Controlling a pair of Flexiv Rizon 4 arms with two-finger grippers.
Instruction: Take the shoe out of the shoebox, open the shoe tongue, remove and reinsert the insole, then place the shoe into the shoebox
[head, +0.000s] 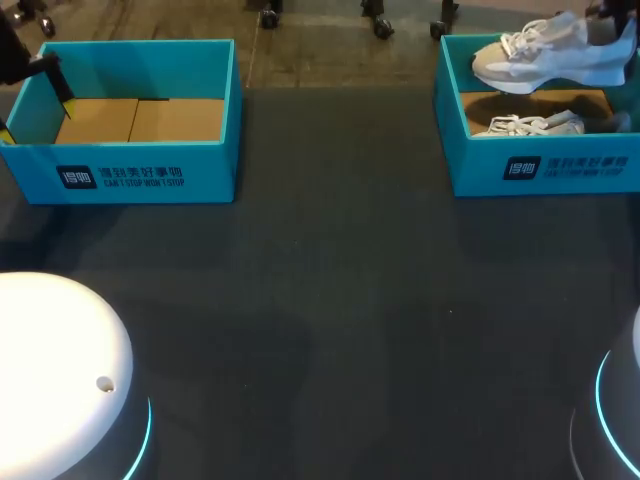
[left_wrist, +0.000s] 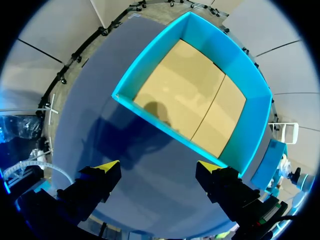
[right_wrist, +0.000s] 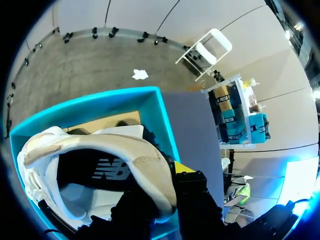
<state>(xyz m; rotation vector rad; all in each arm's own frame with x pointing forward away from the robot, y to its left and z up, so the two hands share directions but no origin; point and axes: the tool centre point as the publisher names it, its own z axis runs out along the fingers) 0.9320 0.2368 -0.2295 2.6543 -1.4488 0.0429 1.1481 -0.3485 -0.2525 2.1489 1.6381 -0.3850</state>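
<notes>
Head view: right pincer (right_wrist: 165, 192) pinches shoe (head: 545, 55) above right shoebox (head: 540, 170); left pincer (left_wrist: 157, 170) spread, empty. Extraction nearly done; later steps all remain.

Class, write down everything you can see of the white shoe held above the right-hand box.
The white and cream laced trainer hangs above the right teal cardboard shoebox, clear of the second white shoe lying inside. It shows white laces, a thick pale sole, dark lining and a padded heel collar, which the right gripper pinches. Nothing else touches it.
</notes>
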